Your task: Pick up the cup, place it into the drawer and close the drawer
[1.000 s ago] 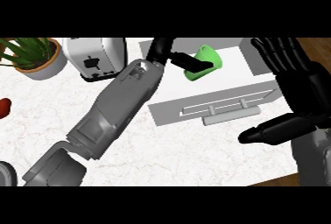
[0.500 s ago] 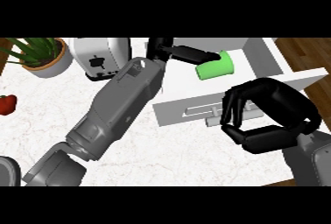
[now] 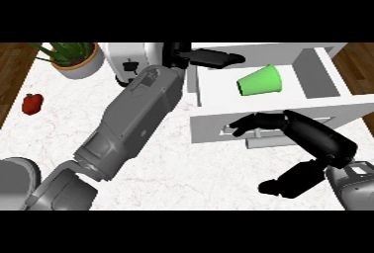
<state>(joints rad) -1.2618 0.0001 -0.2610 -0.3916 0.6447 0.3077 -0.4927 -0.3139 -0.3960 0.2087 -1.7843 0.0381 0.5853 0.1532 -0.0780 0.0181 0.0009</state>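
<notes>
Cup [image 3: 260,81] is already in the open drawer [image 3: 321,74], lying on its side, long axis roughly 9-to-3 with the wide mouth toward 3 o'clock, clear of the walls as far as I can see. So step 1 and 2 look done, and only the close is left. Left hand [image 3: 211,57] sits at 10 o'clock from the cup, over the drawer's back-left corner, fingers straight and holding nothing, apart from the cup. Right hand [image 3: 318,141] is at 6 o'clock of the drawer, fingers [image 3: 248,122] curled in front of the front panel, not gripping the handle, thumb splayed well away toward 7 o'clock. Key relation: the cup lies at 12 o'clock from the right fingers, with the front panel between them. The right hand is the nearer 1 to the front, so my read is it shoves the panel toward 12 o'clock. Risk: the left hand and forearm hang along the drawer's left edge and may need to lift out first. Toaster [image 3: 135,62], plant [image 3: 73,57] and red pepper [image 3: 31,103] sit at 9 to 10 o'clock on the counter [image 3: 168,168], out of the path.
</notes>
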